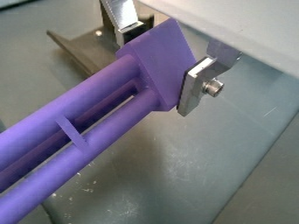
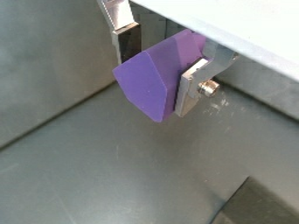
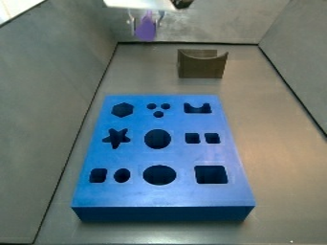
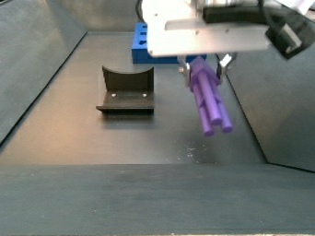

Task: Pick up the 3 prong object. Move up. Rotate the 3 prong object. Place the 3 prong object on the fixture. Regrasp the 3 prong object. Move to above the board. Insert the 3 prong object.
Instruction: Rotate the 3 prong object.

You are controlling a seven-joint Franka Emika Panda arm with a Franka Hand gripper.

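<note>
The 3 prong object (image 1: 82, 114) is a light-purple piece with long parallel prongs. My gripper (image 1: 158, 54) is shut on its block end (image 2: 152, 79), one silver finger (image 1: 201, 83) on each side. In a side view the 3 prong object (image 4: 207, 97) hangs tilted below the gripper (image 4: 205, 59), well above the floor. In a side view only a bit of the 3 prong object (image 3: 147, 26) shows under the gripper (image 3: 148, 13) at the far end. The fixture (image 3: 200, 62) is a dark notched block on the floor, apart from the piece; the fixture (image 4: 124, 90) also shows beside the gripper. The blue board (image 3: 160, 158) lies flat with several cut-outs.
Grey walls enclose the floor on all sides (image 3: 64, 86). A corner of the fixture (image 1: 82, 44) shows behind the held piece in a wrist view. The board's end (image 4: 143, 41) shows behind the gripper.
</note>
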